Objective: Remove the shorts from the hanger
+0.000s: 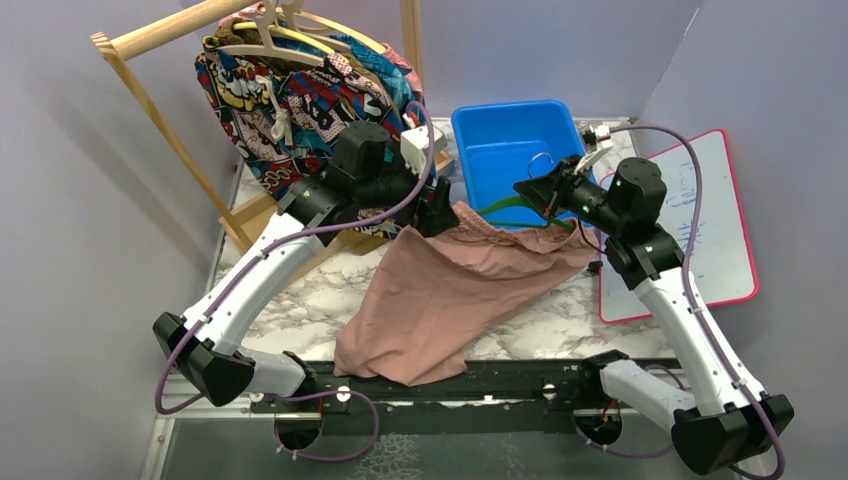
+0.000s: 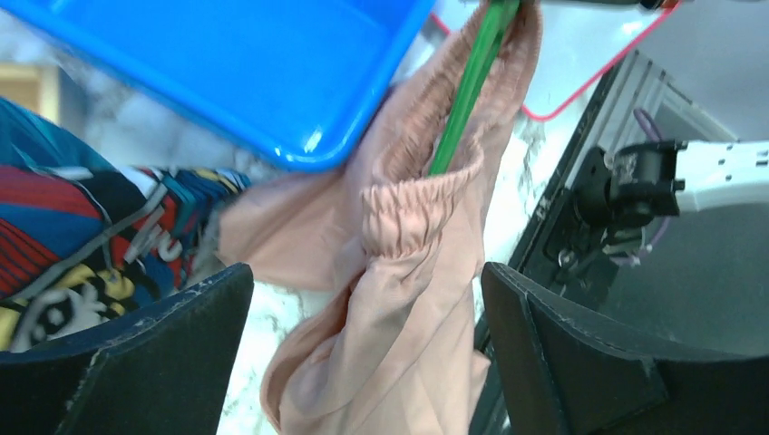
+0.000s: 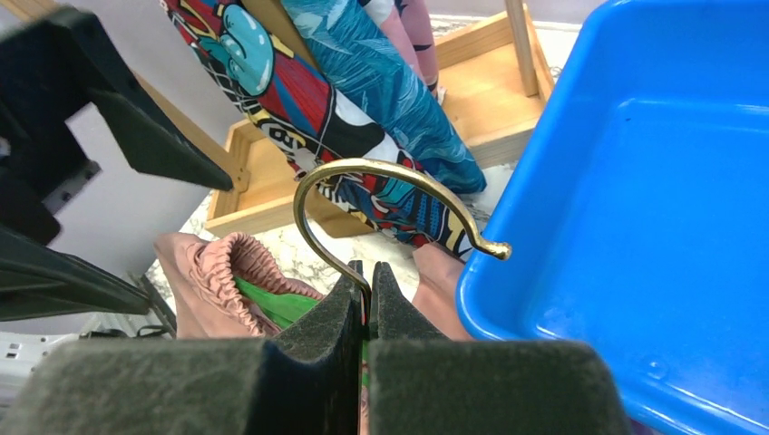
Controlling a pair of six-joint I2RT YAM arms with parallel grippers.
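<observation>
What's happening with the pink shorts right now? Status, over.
Left end effector open beside the shorts. Right end effector shut on hanger at its hook. Shorts not yet off hanger. Bin close, not blocking.

A blue tub (image 1: 500, 160) sits on the marble tabletop (image 1: 320, 300) between a wooden rack (image 1: 250, 215) and a pink-edged whiteboard (image 1: 715, 220).

Top looks down; wrist views closely share shorts (image 2: 399, 299)

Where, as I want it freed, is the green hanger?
Top view, centre-right: the green hanger sits inside the pink shorts beside the blue bin, its brass hook pinched by the right gripper.
</observation>
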